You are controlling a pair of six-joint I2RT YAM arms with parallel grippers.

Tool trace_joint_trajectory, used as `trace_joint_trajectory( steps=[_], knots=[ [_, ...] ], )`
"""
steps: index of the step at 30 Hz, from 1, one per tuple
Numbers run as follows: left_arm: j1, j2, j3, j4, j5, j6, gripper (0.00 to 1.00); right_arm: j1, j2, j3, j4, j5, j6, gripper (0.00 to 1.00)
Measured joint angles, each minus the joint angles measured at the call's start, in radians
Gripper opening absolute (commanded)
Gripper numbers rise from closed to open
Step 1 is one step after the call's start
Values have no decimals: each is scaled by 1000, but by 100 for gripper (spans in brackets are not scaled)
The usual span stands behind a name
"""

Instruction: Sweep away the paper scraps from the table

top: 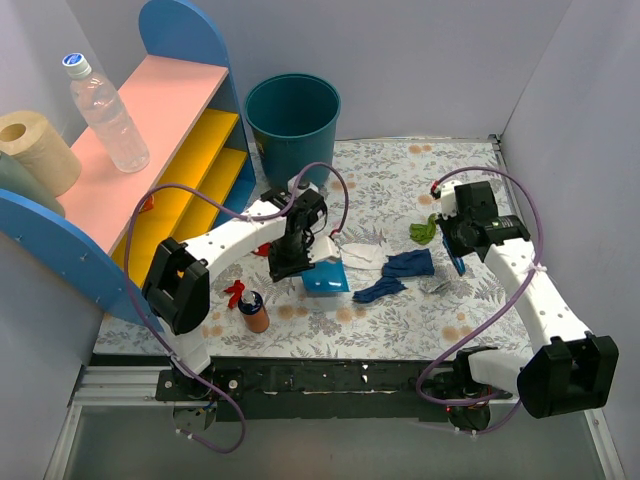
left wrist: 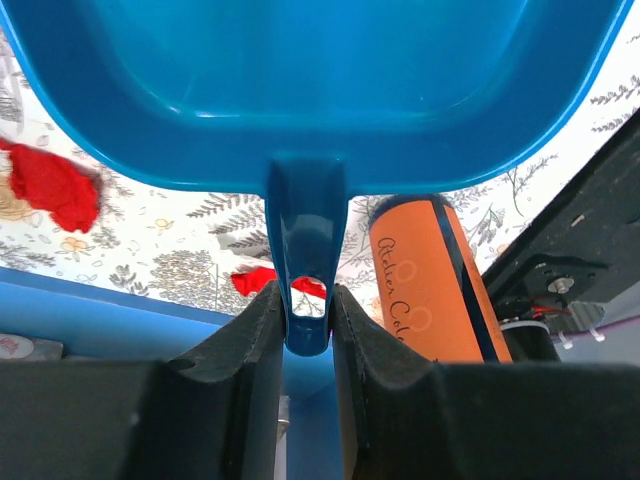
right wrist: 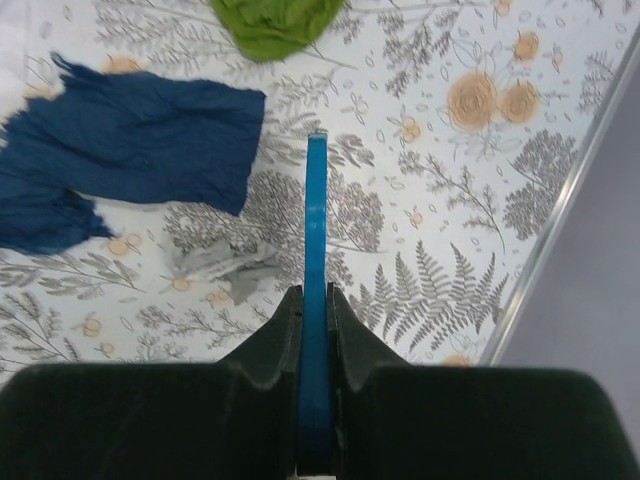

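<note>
The paper scraps (top: 408, 263) lie mid-worktop (top: 400, 180), most of them bunched between my 2 tools. In the top view, a dark blue wad sits just beside the right claw (right wrist: 315, 300) at its 9 o'clock. A second dark blue strip (top: 380, 290) lies a little farther out at 8 o'clock, its long axis running roughly along the 8-to-2 line. A white scrap (top: 365, 255) touches or nearly touches the dustpan (top: 325, 277). A green wad (top: 424, 230) sits at the right claw's 11 o'clock and a silver-grey crumple (right wrist: 220, 270) at 7 o'clock.

The right claw is clamped narrow on the brush (right wrist: 316, 200), which I see edge-on in its wrist view, pointing to 12 o'clock. The left claw (left wrist: 305, 300) is closed narrow on the dustpan's handle, the pan reaching away from it towards the scraps.

I judge the right arm the nearer one to the main cluster. The coming stroke should therefore drag from 3 towards 9 o'clock, into the pan's mouth.

2 red scraps (left wrist: 50, 185) lie on the far side, behind the pan, one near the orange bottle (left wrist: 430, 280), at the left claw's 8 o'clock in the top view, the other at about its 11 o'clock. The brush is well apart from those, so I expect to reposition the pan for them.
</note>
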Motion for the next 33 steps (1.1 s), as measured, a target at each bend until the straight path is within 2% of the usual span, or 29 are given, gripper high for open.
trace_joint_trajectory(
  steps=[8, 20, 33],
  knots=[
    [-59, 30, -105, 0, -40, 0, 0, -45, -15, -45, -61, 74, -23, 1],
    [-92, 34, -181, 39, -43, -40, 0, -47, -16, -91, -90, 22, -32, 1],
    [-98, 34, -191, 52, -23, -72, 0, -47, -16, -99, -91, -15, -29, 1]
  ],
)
